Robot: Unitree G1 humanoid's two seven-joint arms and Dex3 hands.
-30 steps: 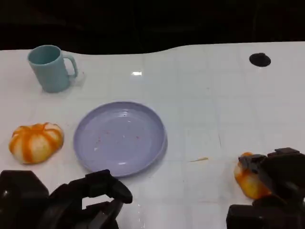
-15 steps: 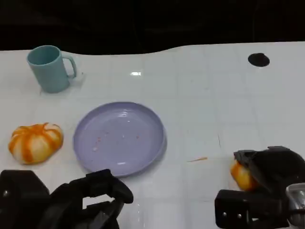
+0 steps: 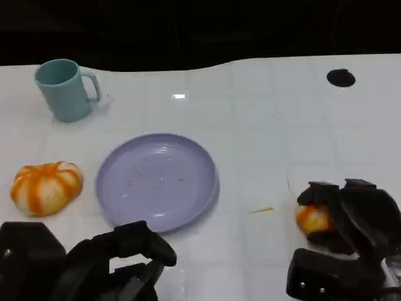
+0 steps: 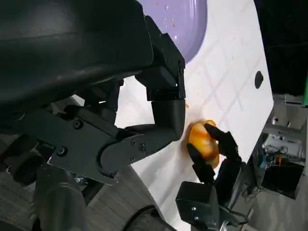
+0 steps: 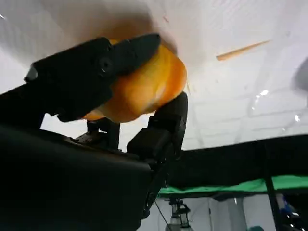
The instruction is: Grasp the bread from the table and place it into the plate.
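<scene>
Right robot hand wraps its fingers around the orange bread — low on the white worktop, right of the purple plate. Left robot hand holds nothing, fingers curled loosely. Farther back — a teal mug.

Colours only, as you see them:
- Bread in the right hand: orange, paler yellow-orange at the edge; your right wrist view shows it glossy orange.
- Second bun on the left: orange stripes on cream-white, pumpkin-like segments.
- Plate: lavender, with tiny reddish specks near the middle.
- Mug: pale teal.
- Table: white with a faint grey grid; a thin orange sliver lies on it.
- Disc far right: black.
- Both hands black, left hand included.
- Background: black, with a green strip in the right wrist view.
</scene>
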